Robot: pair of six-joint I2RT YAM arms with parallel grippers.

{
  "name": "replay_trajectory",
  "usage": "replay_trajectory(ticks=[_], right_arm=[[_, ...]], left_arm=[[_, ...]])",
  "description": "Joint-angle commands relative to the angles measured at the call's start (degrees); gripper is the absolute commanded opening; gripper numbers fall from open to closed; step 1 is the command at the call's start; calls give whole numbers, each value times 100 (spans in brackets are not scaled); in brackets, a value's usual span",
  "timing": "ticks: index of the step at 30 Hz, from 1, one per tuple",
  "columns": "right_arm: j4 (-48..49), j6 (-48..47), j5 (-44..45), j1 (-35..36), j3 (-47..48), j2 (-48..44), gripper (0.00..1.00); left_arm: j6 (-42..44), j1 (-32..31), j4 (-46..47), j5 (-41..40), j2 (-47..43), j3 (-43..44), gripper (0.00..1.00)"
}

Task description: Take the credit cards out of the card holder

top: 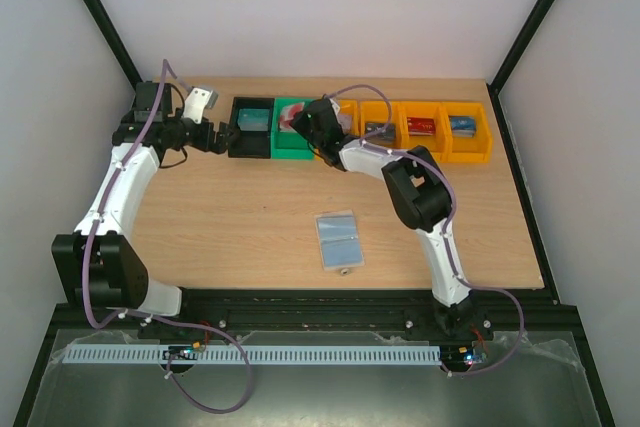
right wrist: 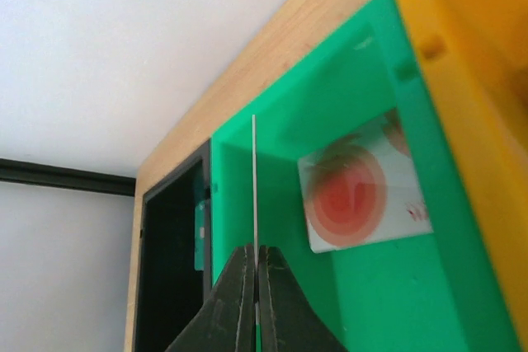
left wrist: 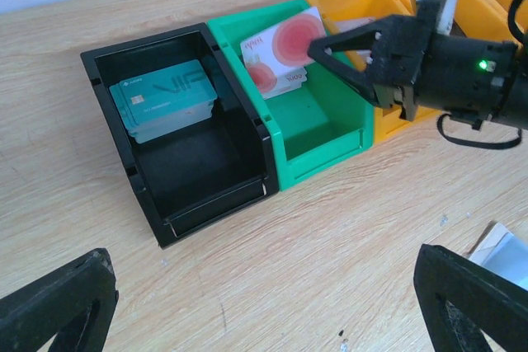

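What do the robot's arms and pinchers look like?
The left arm and right arm match: white tubes, chunky black joints, and a purple cable looping along each. The left gripper and right gripper are black, each with two pointy, wedge-shaped fingers. A tiny green light glows on the right one's body.

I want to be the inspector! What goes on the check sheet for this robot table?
Surface: wooden table, nothing spilled.
Job's things: card holder lying open mid-table; white-and-red card held over the green bin; second white-and-red card lying inside it; teal cards in the black bin.
Clutter: orange bins in the same row; otherwise nothing seen.
Hands: left hand open, empty; right hand shut on the white-and-red card.
Cables: purple cable along each arm.
Surroundings: white walls, black frame.
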Motion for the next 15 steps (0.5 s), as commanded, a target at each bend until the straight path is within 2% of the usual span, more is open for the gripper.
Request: replay_trajectory(ticks=[1,11,15], right_arm=[[-442,-234,184,28,775,489,2],[-855,-556,464,31,1451,878,2],[-1177,-794,639,29,1782,1051,9]], left_arm=[[67,4,-97,114,64,79,99],[74,4,-101,146,111,78,99],[83,4,-111,142,133,91,99]])
